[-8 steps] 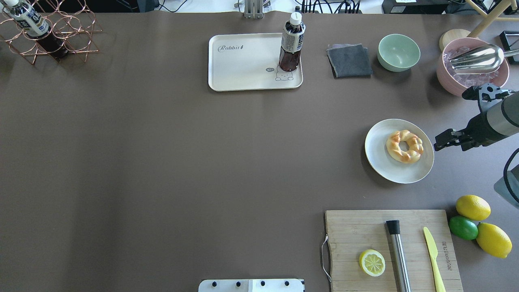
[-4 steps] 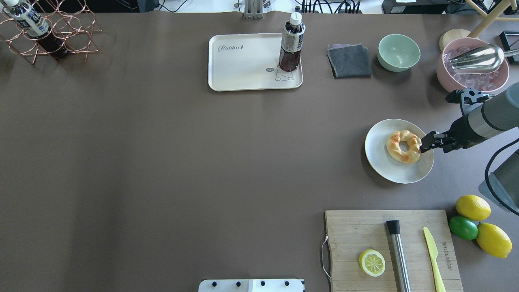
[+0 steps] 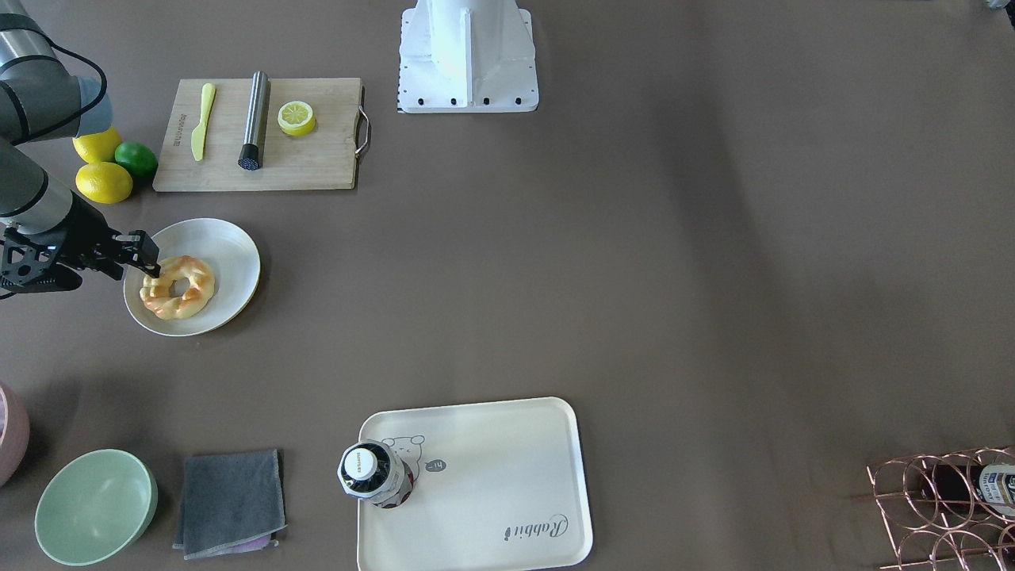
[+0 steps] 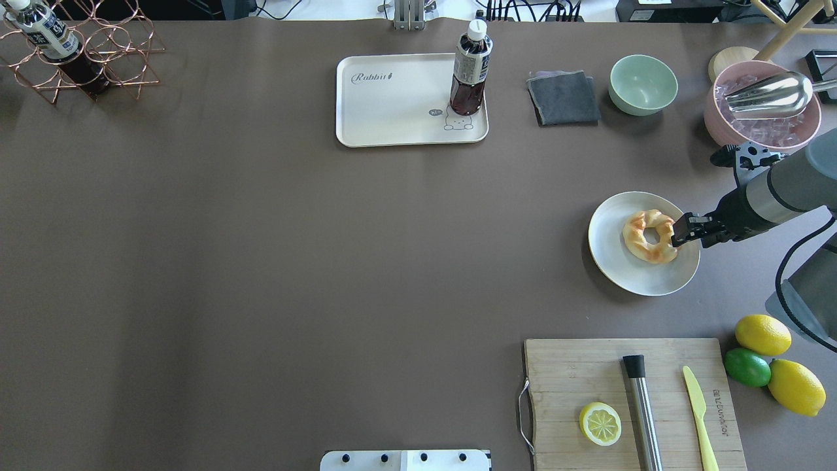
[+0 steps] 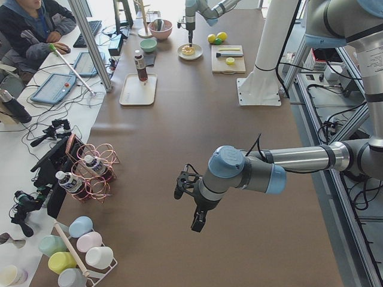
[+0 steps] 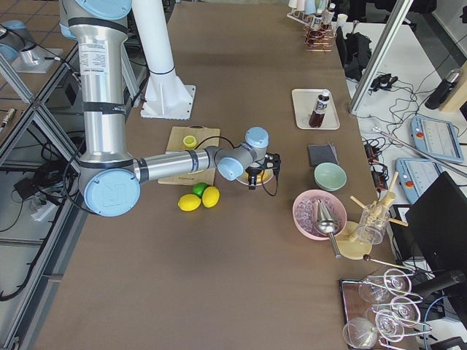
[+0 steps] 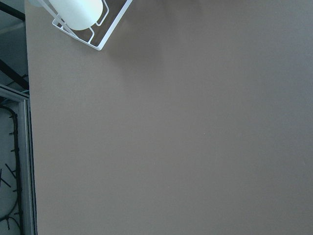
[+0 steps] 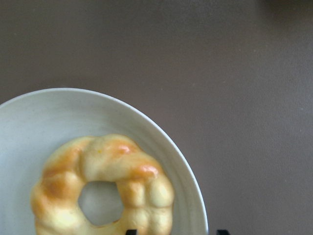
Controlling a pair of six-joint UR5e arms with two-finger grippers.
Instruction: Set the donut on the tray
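The donut point(image 4: 647, 237), a golden braided ring, lies on a round white plate point(image 4: 628, 275) at the table's right; it also shows in the front view point(image 3: 178, 287) and the right wrist view point(image 8: 102, 186). My right gripper point(image 4: 677, 232) is open and hangs over the donut's right edge, touching nothing that I can see; in the wrist view one fingertip point(image 8: 131, 231) is over the donut and the other beyond the plate rim. The cream tray point(image 4: 392, 111) lies at the far middle. My left gripper point(image 5: 194, 209) shows only in the left side view, far from both; I cannot tell its state.
A dark bottle point(image 4: 469, 72) stands on the tray's right corner by the bear drawing. A grey cloth point(image 4: 563, 97), a green bowl point(image 4: 643, 84) and a pink ice bowl point(image 4: 762, 111) stand behind the plate. A cutting board point(image 4: 588, 379) and lemons point(image 4: 762, 334) lie nearer.
My right gripper has moved left, from beside the plate to over the donut's right edge. The donut and the plate have not moved.
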